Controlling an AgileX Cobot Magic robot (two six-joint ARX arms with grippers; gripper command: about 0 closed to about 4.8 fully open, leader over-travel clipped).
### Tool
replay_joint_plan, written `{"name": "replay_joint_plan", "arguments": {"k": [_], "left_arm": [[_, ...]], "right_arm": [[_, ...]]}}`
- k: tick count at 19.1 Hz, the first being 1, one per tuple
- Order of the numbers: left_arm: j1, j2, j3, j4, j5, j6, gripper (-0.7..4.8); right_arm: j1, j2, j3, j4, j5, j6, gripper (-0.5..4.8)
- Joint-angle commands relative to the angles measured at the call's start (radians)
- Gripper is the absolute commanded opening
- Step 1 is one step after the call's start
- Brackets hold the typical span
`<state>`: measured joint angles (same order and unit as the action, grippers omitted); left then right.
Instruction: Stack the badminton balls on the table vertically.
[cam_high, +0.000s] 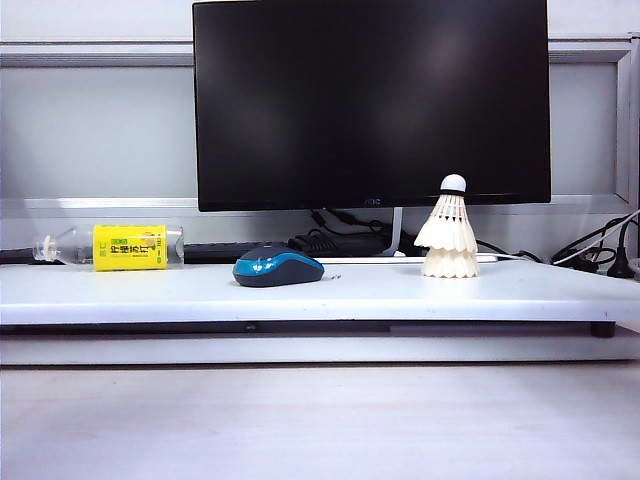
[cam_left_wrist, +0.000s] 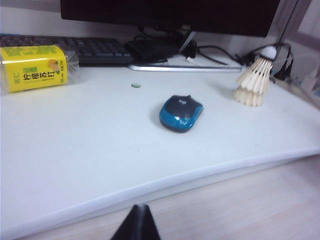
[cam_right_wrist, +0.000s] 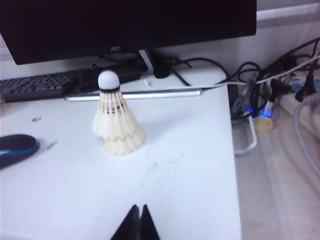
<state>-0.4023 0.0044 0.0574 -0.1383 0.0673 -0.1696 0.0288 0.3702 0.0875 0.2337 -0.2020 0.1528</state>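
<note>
The two badminton balls (cam_high: 448, 236) stand stacked on the white table (cam_high: 150, 290), one nested over the other, skirts down and the white cork tip with its dark band pointing up. They sit upright toward the right end of the table, in front of the monitor's lower right corner.

The right gripper (cam_right_wrist: 135, 222) hangs back from the stack over the table's front part, its two dark fingers pressed together to a point and holding nothing. The stacked shuttlecocks (cam_right_wrist: 116, 121) lie ahead of it and a little to one side, well apart, with bare white table between. Beyond them run the monitor's silver base bar (cam_right_wrist: 132, 95) and a dark keyboard (cam_right_wrist: 35, 86); off the table's edge on the far side lies a tangle of cables and a power strip (cam_right_wrist: 272, 107).

The left gripper (cam_left_wrist: 136, 225) is likewise closed tight and empty, hovering at the table's front edge. Straight ahead of it sits the blue-black computer mouse (cam_left_wrist: 181, 113), the nearest thing between it and the back of the table. Farther off to one side lies a clear bottle with a yellow label (cam_left_wrist: 34, 68) on its side; to the other side, well apart, stands the shuttlecock stack (cam_left_wrist: 256, 77). A small green speck (cam_left_wrist: 135, 85) lies on the table beyond the mouse.
</note>
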Motion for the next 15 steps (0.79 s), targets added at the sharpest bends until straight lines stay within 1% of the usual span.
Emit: {"name": "replay_joint_plan", "arguments": {"k": [1, 7, 15], "left_arm": [[0.0, -0.003, -0.002, 0.013, 0.005, 0.04, -0.06], [0.0, -0.003, -0.003, 0.012, 0.007, 0.064, -0.06], [0.0, -0.003, -0.053, 0.012, 0.003, 0.064, -0.06]], "right_arm": [[0.001, -0.003, -0.034, 0.003, 0.005, 0.004, -0.05], [0.001, -0.003, -0.068, 0.002, 0.006, 0.004, -0.05], [0.001, -0.003, -0.076, -0.054, 0.028, -0.008, -0.04]]}}
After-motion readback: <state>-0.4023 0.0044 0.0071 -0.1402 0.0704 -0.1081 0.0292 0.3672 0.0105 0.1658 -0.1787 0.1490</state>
